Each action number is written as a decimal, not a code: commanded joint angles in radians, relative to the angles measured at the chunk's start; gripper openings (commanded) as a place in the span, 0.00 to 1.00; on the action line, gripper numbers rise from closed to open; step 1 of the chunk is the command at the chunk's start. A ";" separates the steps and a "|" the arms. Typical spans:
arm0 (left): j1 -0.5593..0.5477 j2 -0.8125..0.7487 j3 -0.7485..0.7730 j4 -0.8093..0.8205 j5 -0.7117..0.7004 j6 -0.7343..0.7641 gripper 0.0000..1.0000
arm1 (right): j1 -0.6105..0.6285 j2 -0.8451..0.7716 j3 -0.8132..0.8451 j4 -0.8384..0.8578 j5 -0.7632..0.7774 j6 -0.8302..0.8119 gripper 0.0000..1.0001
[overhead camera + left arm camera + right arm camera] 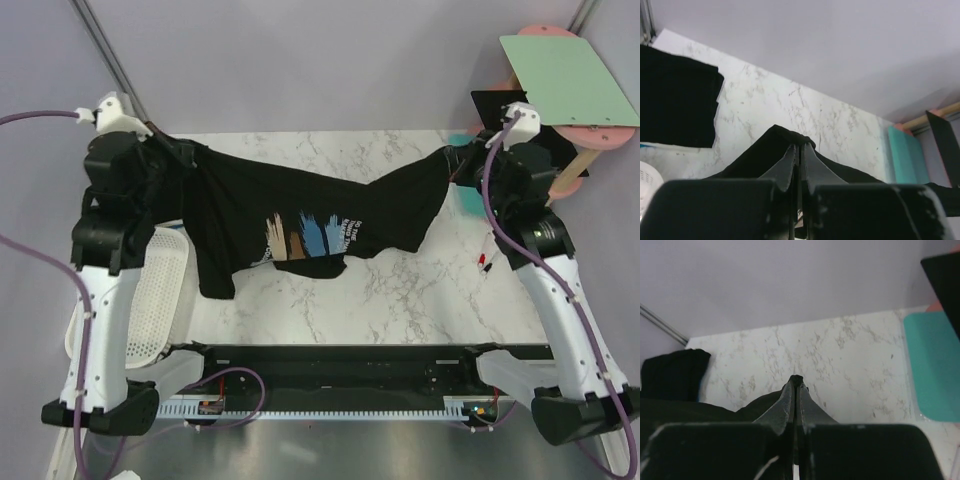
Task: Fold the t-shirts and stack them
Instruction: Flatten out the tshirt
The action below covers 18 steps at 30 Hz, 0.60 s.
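Observation:
A black t-shirt with a blue, brown and white chest print hangs stretched between my two grippers above the marble table. My left gripper is shut on its left edge, and the cloth bunches over the closed jaws in the left wrist view. My right gripper is shut on its right edge, with a small tuft of cloth at the tips. The shirt's lower part droops toward the table. A second black t-shirt lies folded at the table's far left, and it also shows in the right wrist view.
A white mesh basket sits at the left by the left arm. A teal mat lies at the table's right edge. A rigid black panel and a green board on a pink stand are at the back right.

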 commanded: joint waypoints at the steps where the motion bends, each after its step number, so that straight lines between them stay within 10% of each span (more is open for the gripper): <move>1: 0.000 -0.061 0.158 -0.097 -0.010 0.092 0.02 | -0.001 -0.133 0.114 -0.025 0.028 -0.040 0.00; 18: 0.000 -0.189 0.624 -0.326 0.102 0.104 0.02 | -0.001 -0.334 0.534 -0.131 0.002 -0.064 0.00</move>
